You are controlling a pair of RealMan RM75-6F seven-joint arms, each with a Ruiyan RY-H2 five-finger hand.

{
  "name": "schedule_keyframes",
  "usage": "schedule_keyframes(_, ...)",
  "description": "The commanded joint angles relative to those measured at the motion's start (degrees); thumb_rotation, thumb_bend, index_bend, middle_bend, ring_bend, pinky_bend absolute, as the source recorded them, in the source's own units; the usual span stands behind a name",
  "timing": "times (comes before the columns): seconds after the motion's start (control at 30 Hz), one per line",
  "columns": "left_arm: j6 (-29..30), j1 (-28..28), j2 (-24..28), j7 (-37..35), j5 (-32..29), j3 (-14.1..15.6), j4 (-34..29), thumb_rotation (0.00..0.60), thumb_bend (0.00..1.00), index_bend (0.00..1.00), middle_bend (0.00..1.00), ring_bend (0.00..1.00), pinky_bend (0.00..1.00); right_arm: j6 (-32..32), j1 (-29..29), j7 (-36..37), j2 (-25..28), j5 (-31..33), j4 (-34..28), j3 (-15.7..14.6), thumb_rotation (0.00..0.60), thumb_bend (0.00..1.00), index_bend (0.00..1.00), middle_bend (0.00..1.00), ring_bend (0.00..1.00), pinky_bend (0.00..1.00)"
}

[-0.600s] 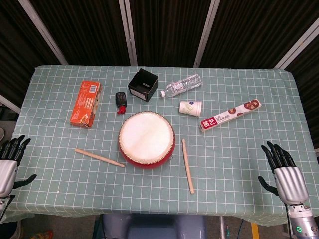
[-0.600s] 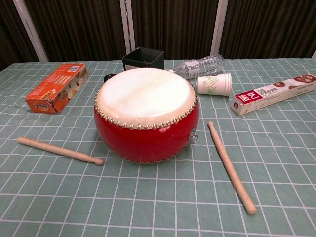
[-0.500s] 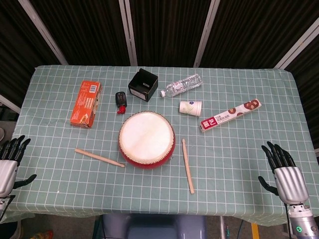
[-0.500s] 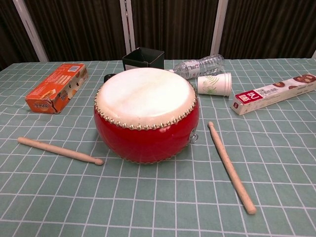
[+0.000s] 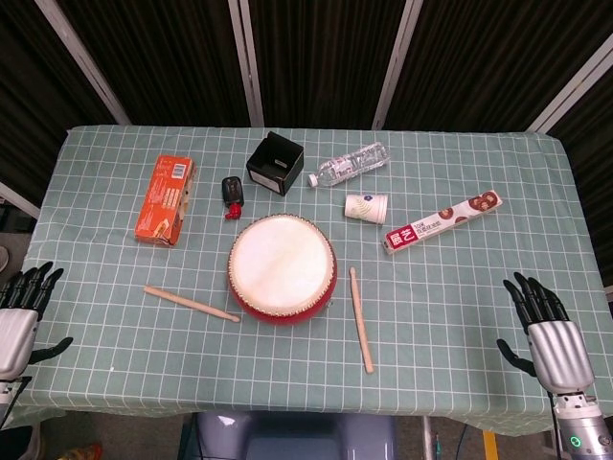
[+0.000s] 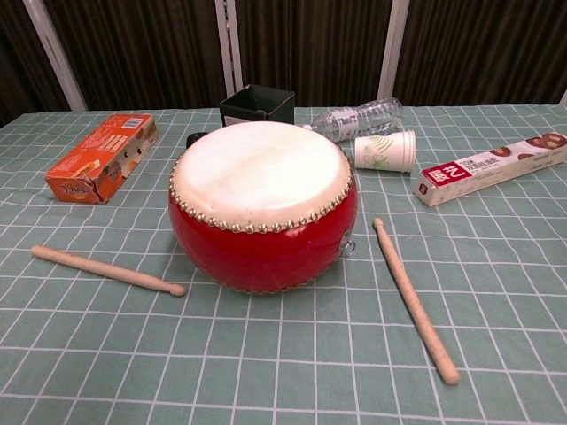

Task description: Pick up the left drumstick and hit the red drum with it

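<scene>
The red drum (image 5: 282, 269) (image 6: 262, 204) with a pale skin stands in the middle of the table. The left drumstick (image 5: 191, 304) (image 6: 107, 269) lies flat on the cloth to the drum's left, tip toward the drum. A second drumstick (image 5: 361, 318) (image 6: 415, 297) lies to the drum's right. My left hand (image 5: 19, 320) hovers at the table's near left edge, fingers spread, holding nothing, well left of the left drumstick. My right hand (image 5: 545, 334) is at the near right edge, fingers also apart and empty. Neither hand shows in the chest view.
Behind the drum lie an orange box (image 5: 164, 199), a small black and red item (image 5: 232, 195), a black open box (image 5: 276, 164), a plastic bottle (image 5: 349, 164), a paper cup (image 5: 368, 207) on its side and a long white and red box (image 5: 443, 221).
My left hand has sunk slightly toward the bottom of the head view. Everything else is as before.
</scene>
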Motion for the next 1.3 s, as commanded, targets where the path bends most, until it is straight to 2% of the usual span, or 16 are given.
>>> schedule_keyframes(0.03, -0.9, -0.6, 0.3, 1.4, 0.3, 0.2, -0.6, 0.6, 0.0, 0.0, 0.0, 0.0, 0.0, 0.0, 0.0, 0.0, 0.0, 0.0, 0.0, 0.0, 0.6, 0.29, 0.0, 0.0, 0.0, 0.14)
schedule_keyframes(0.17, -3.4, -2.1, 0.4, 3.5, -0.3, -0.1, -1.8, 0.6, 0.0, 0.0, 0.0, 0.0, 0.0, 0.1, -0.1, 0.2, 0.0, -0.1, 0.0, 0.0, 0.6, 0.29, 0.0, 0.0, 0.0, 0.14)
schedule_keyframes(0.37, -11.4, -6.9, -0.8, 9.2, -4.9, -2.2, -3.6, 0.6, 0.0, 0.0, 0.0, 0.0, 0.01, -0.2, 0.2, 0.1, 0.0, -0.3, -0.1, -0.1, 0.6, 0.29, 0.0, 0.0, 0.0, 0.14)
schedule_keyframes(0.47, -14.7, -9.6, -2.8, 13.2, -7.5, -3.7, -3.4, 0.6, 0.0, 0.0, 0.09, 0.03, 0.11, -0.3, 0.2, 0.3, 0.0, -0.2, -0.1, -0.1, 0.6, 0.29, 0.0, 0.0, 0.0, 0.14)
schedule_keyframes(0.6, -16.7, -12.3, -6.0, 16.8, -9.7, -5.4, -2.9, 0.6, 0.0, 0.02, 0.27, 0.21, 0.32, -0.2, 0.2, 0.7, 0.1, -0.2, 0.0, 0.0, 0.6, 0.29, 0.0, 0.0, 0.0, 0.14)
schedule_keyframes(0.63, -17.2, -12.9, -6.8, 17.5, -10.2, -5.7, -2.6, 0.6, 0.0, 0.04, 0.3, 0.24, 0.34, -0.2, 0.2, 0.8, 0.1, -0.2, 0.0, 0.0, 0.6, 0.29, 0.0, 0.0, 0.0, 0.14)
schedule_keyframes(0.73, -18.7, -15.1, -9.2, 20.1, -11.7, -6.8, -1.5, 0.6, 0.01, 0.17, 0.48, 0.42, 0.45, -0.1, 0.2, 1.0, 0.3, -0.3, 0.0, -0.1, 0.6, 0.29, 0.0, 0.0, 0.0, 0.14)
schedule_keyframes(0.83, -20.2, -17.0, -11.1, 22.0, -13.3, -7.5, -0.7, 0.6, 0.06, 0.34, 0.78, 0.7, 0.65, 0.0, 0.1, 1.2, 0.3, -0.3, 0.0, -0.1, 0.6, 0.29, 0.0, 0.0, 0.0, 0.14)
schedule_keyframes(0.9, -21.3, -18.0, -11.9, 23.1, -14.0, -7.6, -0.4, 0.6, 0.1, 0.41, 0.92, 0.83, 0.75, -0.1, 0.1, 1.3, 0.3, -0.3, 0.0, -0.1, 0.6, 0.29, 0.0, 0.0, 0.0, 0.14)
schedule_keyframes(0.93, -21.9, -18.6, -12.4, 23.8, -14.4, -7.6, -0.2, 0.6, 0.11, 0.44, 0.95, 0.87, 0.78, -0.1, 0.2, 1.4, 0.3, -0.2, 0.0, -0.1, 0.6, 0.29, 0.0, 0.0, 0.0, 0.14)
schedule_keyframes(1.0, -22.6, -19.4, -13.3, 25.1, -15.3, -7.5, 0.2, 0.6, 0.13, 0.49, 1.0, 0.95, 0.86, -0.1, 0.2, 1.4, 0.3, -0.2, 0.0, -0.1, 0.6, 0.29, 0.0, 0.0, 0.0, 0.14)
schedule_keyframes(1.07, -23.6, -20.3, -14.1, 26.5, -16.3, -7.3, 0.7, 0.6, 0.13, 0.52, 1.0, 0.98, 0.9, -0.1, 0.2, 1.5, 0.3, -0.2, 0.0, -0.1, 0.6, 0.29, 0.0, 0.0, 0.0, 0.14)
schedule_keyframes(1.3, -26.6, -22.4, -16.1, 31.5, -20.7, -6.1, 2.3, 0.6, 0.18, 0.5, 1.0, 1.0, 0.93, 0.0, 0.2, 1.5, 0.3, -0.3, 0.1, -0.1, 0.6, 0.29, 0.0, 0.0, 0.0, 0.14)
